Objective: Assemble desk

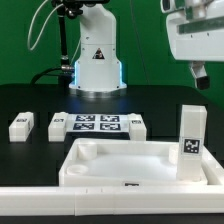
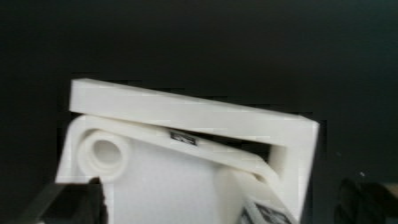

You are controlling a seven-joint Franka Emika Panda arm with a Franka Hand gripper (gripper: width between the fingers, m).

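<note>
The desk's white tabletop (image 1: 120,165) lies tray-side up near the table's front. One white leg (image 1: 191,141) stands upright in its corner at the exterior view's right, tag facing out. Three more legs lie on the black table behind it (image 1: 20,126) (image 1: 57,126) (image 1: 138,124). My gripper (image 1: 200,72) hangs high above that right corner, open and holding nothing. In the wrist view a rimmed corner of the tabletop (image 2: 196,115) with a round socket (image 2: 103,155) shows below the open gripper (image 2: 217,212), whose dark fingers (image 2: 71,205) stand wide apart.
The marker board (image 1: 97,124) lies flat between the loose legs. The robot's base (image 1: 97,60) stands behind it. A white border rail (image 1: 90,205) runs along the front edge, in front of the tabletop.
</note>
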